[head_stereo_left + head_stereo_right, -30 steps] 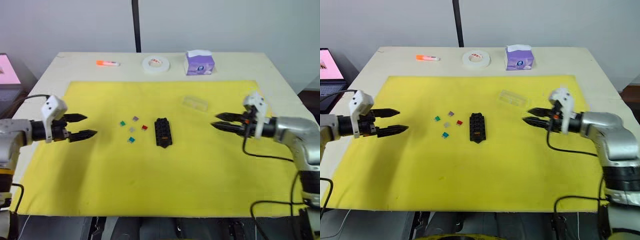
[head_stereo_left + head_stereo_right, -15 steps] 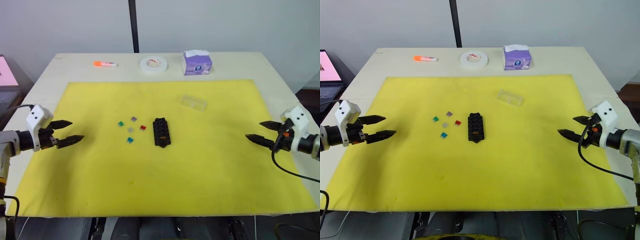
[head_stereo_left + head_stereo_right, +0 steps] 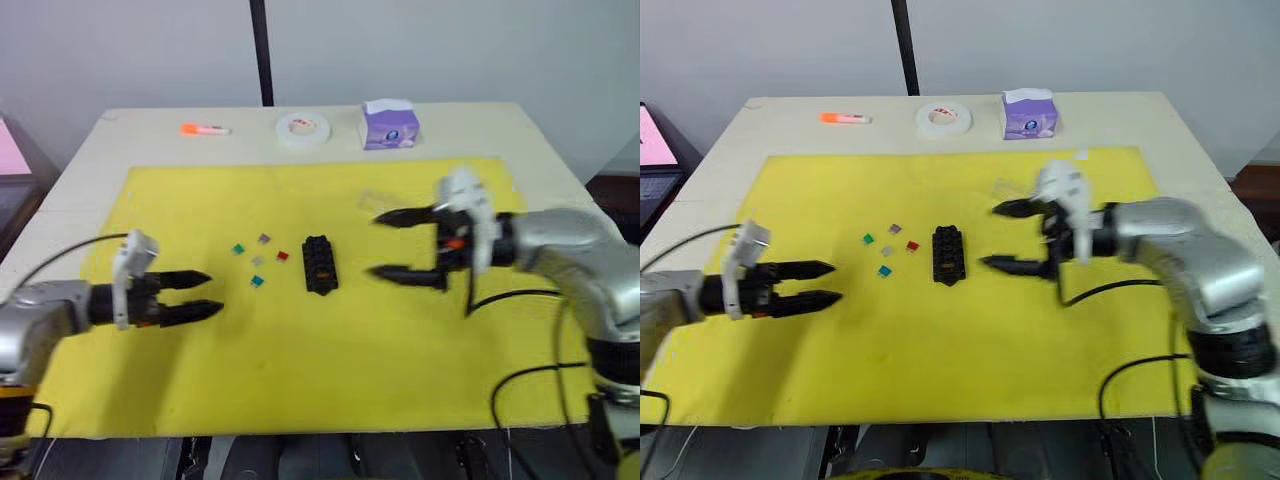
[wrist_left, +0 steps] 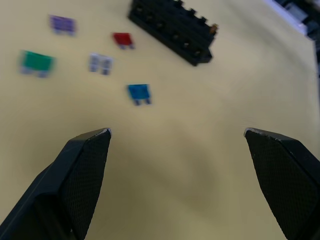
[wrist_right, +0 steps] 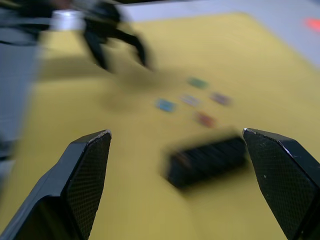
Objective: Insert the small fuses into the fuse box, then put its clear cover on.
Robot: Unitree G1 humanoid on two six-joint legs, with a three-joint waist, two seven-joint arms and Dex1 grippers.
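From the head, the fuse box [image 3: 946,254] lies mid-mat, long axis running away from the robot, small fuses [image 3: 886,252] loose just to its left. Right claw [image 3: 1011,237] hovers spread beside the box.

Left wrist: left claw [image 4: 177,132] spread, near the blue fuse [image 4: 139,92]. These tiny fuses could easily slip or skid when pinched.

Black fuse box [image 3: 946,254] on a plain yellow mat [image 3: 940,340].

No legible text, label or number found on any item (print on the purple tissue box [image 3: 1029,114] is indecipherable).
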